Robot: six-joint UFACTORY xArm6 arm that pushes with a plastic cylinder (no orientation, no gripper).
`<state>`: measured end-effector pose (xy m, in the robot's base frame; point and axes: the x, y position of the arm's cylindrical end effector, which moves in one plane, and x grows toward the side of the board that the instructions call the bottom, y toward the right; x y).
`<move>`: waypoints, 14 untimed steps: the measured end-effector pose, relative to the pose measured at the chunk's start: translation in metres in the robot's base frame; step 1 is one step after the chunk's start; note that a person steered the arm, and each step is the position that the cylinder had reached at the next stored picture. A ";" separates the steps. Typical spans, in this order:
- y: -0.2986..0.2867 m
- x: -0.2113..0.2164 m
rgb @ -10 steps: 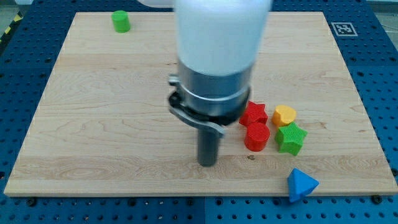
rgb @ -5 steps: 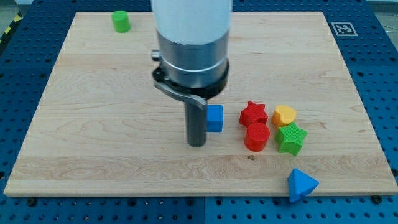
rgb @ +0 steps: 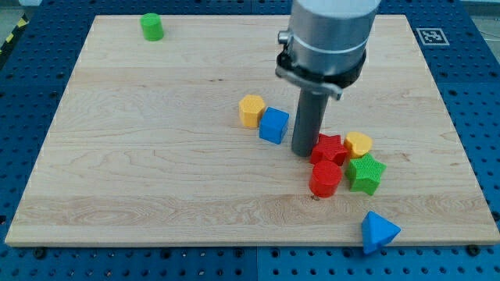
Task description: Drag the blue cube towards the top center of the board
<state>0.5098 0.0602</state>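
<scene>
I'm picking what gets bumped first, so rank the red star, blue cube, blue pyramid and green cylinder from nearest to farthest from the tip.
From my tip:
1. Red star, just to its right.
2. Blue cube, upper left, close.
3. Blue pyramid, bottom right edge.
4. Green cylinder, top left corner.

Bright, even light; soft shadows.

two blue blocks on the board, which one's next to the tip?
The blue cube, just to the view's left of my tip, beside the yellow block. The blue pyramid sits at the board's bottom-right edge, far off.
</scene>
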 end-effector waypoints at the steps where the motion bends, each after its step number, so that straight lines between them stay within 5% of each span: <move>1: -0.043 0.007; 2: -0.073 -0.002; 5: -0.006 -0.080; 8: 0.037 -0.039; 10: 0.098 -0.135; 13: 0.127 -0.078; 14: 0.095 -0.076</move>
<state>0.4340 0.1555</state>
